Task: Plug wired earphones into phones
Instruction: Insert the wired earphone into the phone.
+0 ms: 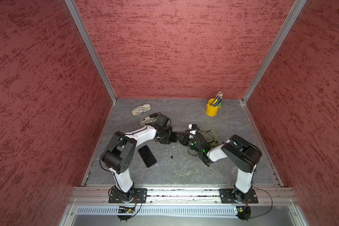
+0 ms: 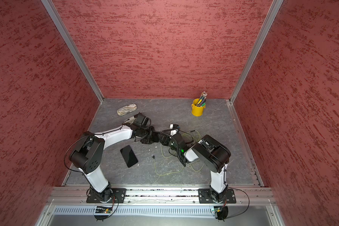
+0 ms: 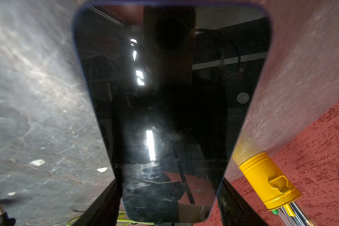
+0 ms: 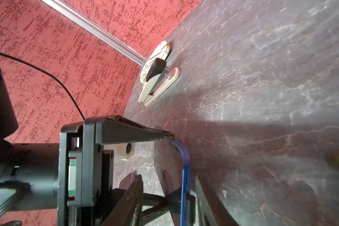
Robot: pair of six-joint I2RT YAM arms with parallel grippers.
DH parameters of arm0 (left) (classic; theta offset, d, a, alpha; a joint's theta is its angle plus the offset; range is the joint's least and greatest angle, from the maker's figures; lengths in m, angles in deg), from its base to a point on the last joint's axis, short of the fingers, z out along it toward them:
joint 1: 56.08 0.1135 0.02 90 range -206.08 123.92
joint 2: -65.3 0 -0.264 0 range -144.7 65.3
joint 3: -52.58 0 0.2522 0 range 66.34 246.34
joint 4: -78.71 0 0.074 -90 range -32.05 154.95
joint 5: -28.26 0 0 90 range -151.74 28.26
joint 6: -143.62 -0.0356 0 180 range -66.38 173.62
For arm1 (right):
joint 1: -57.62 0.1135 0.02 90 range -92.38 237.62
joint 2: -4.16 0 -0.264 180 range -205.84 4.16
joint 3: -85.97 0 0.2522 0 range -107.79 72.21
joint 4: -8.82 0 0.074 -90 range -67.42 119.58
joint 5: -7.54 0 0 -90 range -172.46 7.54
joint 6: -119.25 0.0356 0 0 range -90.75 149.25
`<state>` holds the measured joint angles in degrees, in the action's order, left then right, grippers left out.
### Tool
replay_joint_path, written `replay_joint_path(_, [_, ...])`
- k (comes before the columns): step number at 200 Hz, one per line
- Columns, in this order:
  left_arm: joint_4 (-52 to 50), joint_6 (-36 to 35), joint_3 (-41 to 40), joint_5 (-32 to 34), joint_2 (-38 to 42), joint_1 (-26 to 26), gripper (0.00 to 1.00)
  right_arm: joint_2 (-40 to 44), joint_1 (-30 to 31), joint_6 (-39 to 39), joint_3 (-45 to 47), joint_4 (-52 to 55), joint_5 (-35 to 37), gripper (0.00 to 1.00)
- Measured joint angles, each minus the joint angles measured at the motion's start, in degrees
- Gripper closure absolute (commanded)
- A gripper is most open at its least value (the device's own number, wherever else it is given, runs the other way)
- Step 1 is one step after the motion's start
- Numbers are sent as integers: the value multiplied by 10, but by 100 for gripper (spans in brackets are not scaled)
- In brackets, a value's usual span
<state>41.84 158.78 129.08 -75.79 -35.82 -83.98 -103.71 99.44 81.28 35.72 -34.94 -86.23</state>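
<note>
held phone [image 3: 170, 109]: fills the centre of the left wrist view, screen toward that camera, raised off the table [image 1: 184, 113]. the left gripper [image 3: 168, 204] pinches it across its width at the lower edge of the frame.

plug [image 4: 190, 197]: a small black block against the phone's blue rim, lower centre of the right wrist view. it appears seated in the port, though the socket itself is hidden. the right gripper [image 4: 167, 178] has its jaws spread, one on each side of the rim, pinching nothing.

second phone [image 1: 147, 156]: flat on the table, lower left of centre in both top views, long axis running from upper left to lower right.

free plug [image 1: 172, 157]: on the table just right of the second phone, not touching it. its yellow-green cable [image 1: 175, 169] trails toward the lower right.

governing relation: the free plug lies down and left of the right gripper. that gripper is empty and the nearer one. judged next step: free plug into second phone.
</note>
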Motion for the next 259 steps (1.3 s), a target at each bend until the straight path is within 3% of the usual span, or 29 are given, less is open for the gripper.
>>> replay_joint_path(49, [-2, 0, -1, 0, 9, 3, 33, 0, 0, 0, -2, 17, 0, 56])
replay_joint_path(102, [-4, 0, -1, 0, 11, 3, 33, 0, 0, 1, 0, 18, 0, 79])
replay_joint_path(142, [-4, 0, -1, 0, 11, 3, 33, 0, 0, 0, 0, 19, 0, 86])
replay_joint_path(259, [23, 41, -16, -6, 15, -1, 35, -3, -2, 5, 0, 11, 2, 90])
